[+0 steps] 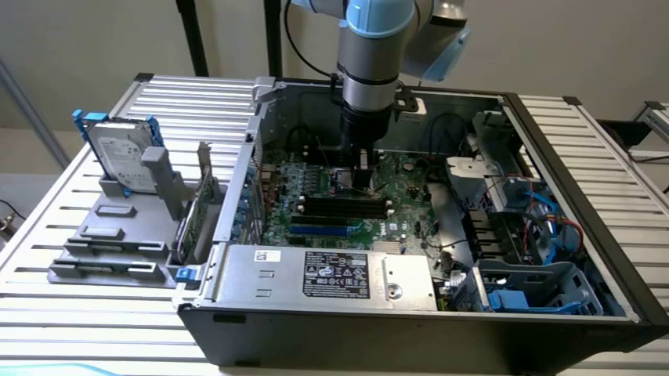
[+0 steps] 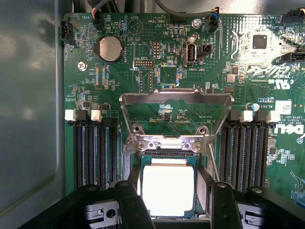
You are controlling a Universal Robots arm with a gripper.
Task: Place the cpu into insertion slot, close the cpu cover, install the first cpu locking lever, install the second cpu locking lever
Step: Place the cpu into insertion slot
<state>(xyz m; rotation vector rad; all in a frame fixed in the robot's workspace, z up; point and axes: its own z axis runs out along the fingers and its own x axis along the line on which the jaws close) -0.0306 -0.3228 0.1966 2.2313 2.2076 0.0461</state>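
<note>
- I work above a silvery slatted metal table (image 1: 63, 313) in a room with a pale wall and black poles behind me.
- On the table lies an open black computer case (image 1: 418, 337), and I reach down into it over a green circuit board (image 2: 190, 71).
- My gripper (image 2: 172, 185) stands wide. My two black fingers (image 2: 128, 205) are on either side of the small square cpu with the pale, shiny face (image 2: 167, 195), and a gap shows at one finger.
- The cpu lies flat between my jaws, inside the dark square insertion slot with the silvery rim (image 2: 164, 154).
- Just beyond my fingertips the thin silver cpu cover frame (image 2: 176, 97) stands swung open, clear of the slot.
- Long black memory slots (image 2: 95, 152) run on both sides of my jaws, and a round silver coin battery (image 2: 108, 48) sits further out, past the cover.
- In the exterior view, well away from my jaws, a silver hard drive in a blue bracket (image 1: 121, 153) stands on a grey holder outside the case. A grey metal power supply box (image 1: 251, 274) with a black label (image 1: 337, 274) sits inside it.
- The wrist view gives the cpu, the cover and the board's fine print.
- Large white letters spelling DELL (image 2: 298, 129) sit at the board's edge, and "DEBUG" is printed by a pin header. I cannot read the black label.
</note>
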